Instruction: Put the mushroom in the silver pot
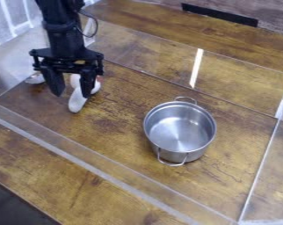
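Gripper (68, 87) is pointing down with fingers spread, straddling the mushroom (79, 98) lying on the wooden table (120, 176), well left of the silver pot (180, 130)

Mushroom (79, 98) cap hidden behind end effector (68, 90); arm cut off at top edge

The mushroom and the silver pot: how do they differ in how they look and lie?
The mushroom is small, white-stemmed with a reddish cap, and matte; the silver pot is much wider and shiny. The mushroom lies tipped over under the open gripper; the silver pot stands upright, empty, nothing near it. Both rest on the wooden table.
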